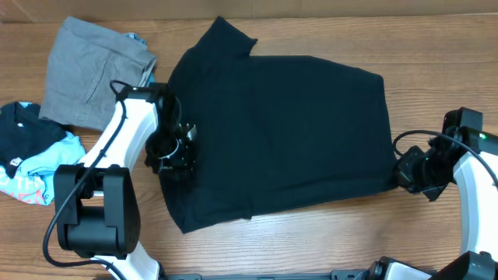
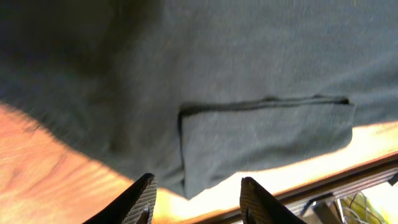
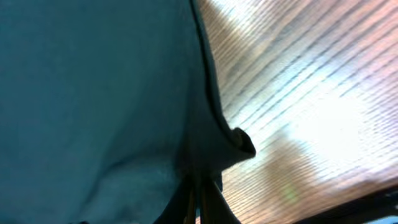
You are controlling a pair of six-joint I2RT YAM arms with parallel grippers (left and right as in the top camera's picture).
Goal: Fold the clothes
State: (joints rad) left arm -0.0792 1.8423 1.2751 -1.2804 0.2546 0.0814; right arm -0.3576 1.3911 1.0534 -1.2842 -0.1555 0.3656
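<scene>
The soft, light T-shirt is lying limp; the left tool is hovering apart, the right tool seemingly pinching a hem corner (a good hold).

- The left arm leaned toward 1 o'clock, with the left gripper spread apart.
- The right gripper, at 3 o'clock, pointed toward 9 o'clock, clamped on the shirt.

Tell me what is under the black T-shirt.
The wooden table and other clothes show around the black T-shirt; whatever lies beneath the cloth is covered and cannot be seen.
</scene>
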